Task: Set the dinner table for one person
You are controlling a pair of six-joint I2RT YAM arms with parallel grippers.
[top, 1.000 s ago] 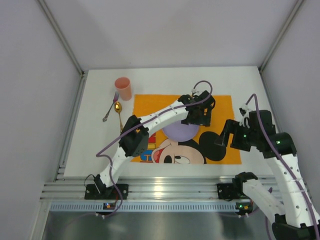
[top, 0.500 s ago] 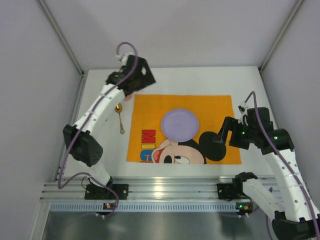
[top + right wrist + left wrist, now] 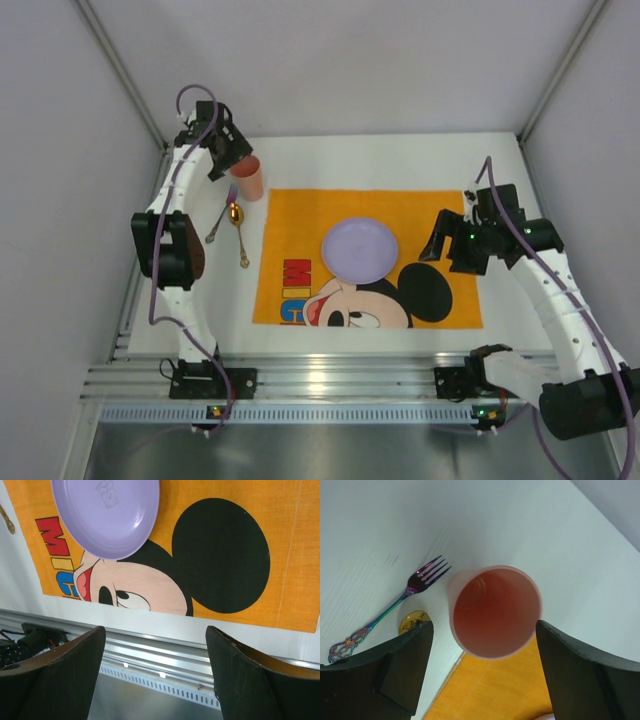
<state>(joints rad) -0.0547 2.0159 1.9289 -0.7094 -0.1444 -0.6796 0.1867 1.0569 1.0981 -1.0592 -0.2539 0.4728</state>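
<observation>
On the white dinner table (image 3: 330, 160) lies an orange Mickey placemat (image 3: 300, 210) with a purple plate (image 3: 359, 249) on it. A pink cup (image 3: 247, 176) stands upright at the mat's far-left corner. My left gripper (image 3: 228, 160) hovers over it, open. In the left wrist view the cup (image 3: 495, 611) shows empty just beyond the gripper (image 3: 484, 645), apart from both fingers. An iridescent fork (image 3: 415, 587) and a gold spoon (image 3: 412, 621) lie left of the cup. My right gripper (image 3: 450, 245) hangs open over the mat's right side, holding nothing (image 3: 155, 632).
The fork (image 3: 220, 218) and spoon (image 3: 238, 232) lie on bare table left of the mat. Aluminium rails (image 3: 320, 380) edge the near side, and grey walls close in the left, right and back. The right wrist view shows the plate (image 3: 106, 515) on the placemat (image 3: 280, 555).
My left gripper moved away from the plate on the mat and swung to the far left, over the pink cup. The right gripper shifted slightly farther from the near edge.
</observation>
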